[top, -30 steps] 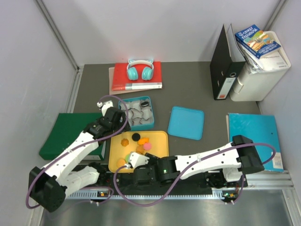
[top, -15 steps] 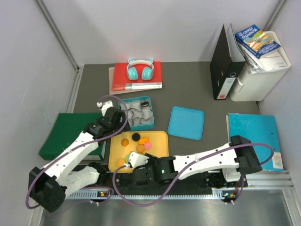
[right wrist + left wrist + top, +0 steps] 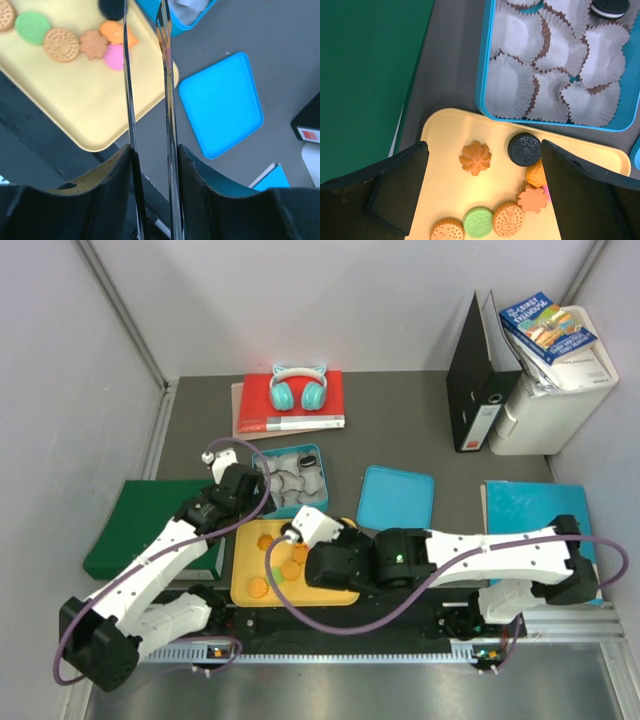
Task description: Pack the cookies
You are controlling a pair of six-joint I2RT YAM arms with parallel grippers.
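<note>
Overhead, my right arm [image 3: 400, 558] hides some cookies [image 3: 524, 149]; the left wrist view shows them under the wide, empty left pincer [image 3: 483, 150]. The right pincer [image 3: 145, 30] stands narrow, tips cropped: I cannot tell its grip.

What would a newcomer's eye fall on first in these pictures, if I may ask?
The yellow tray in the near middle, strewn with orange, green, pink and black cookies, draws the eye first. Just behind it sits a blue box of white paper cups, one black cookie among them. Turquoise headphones lie on a red book at the far side.
</note>
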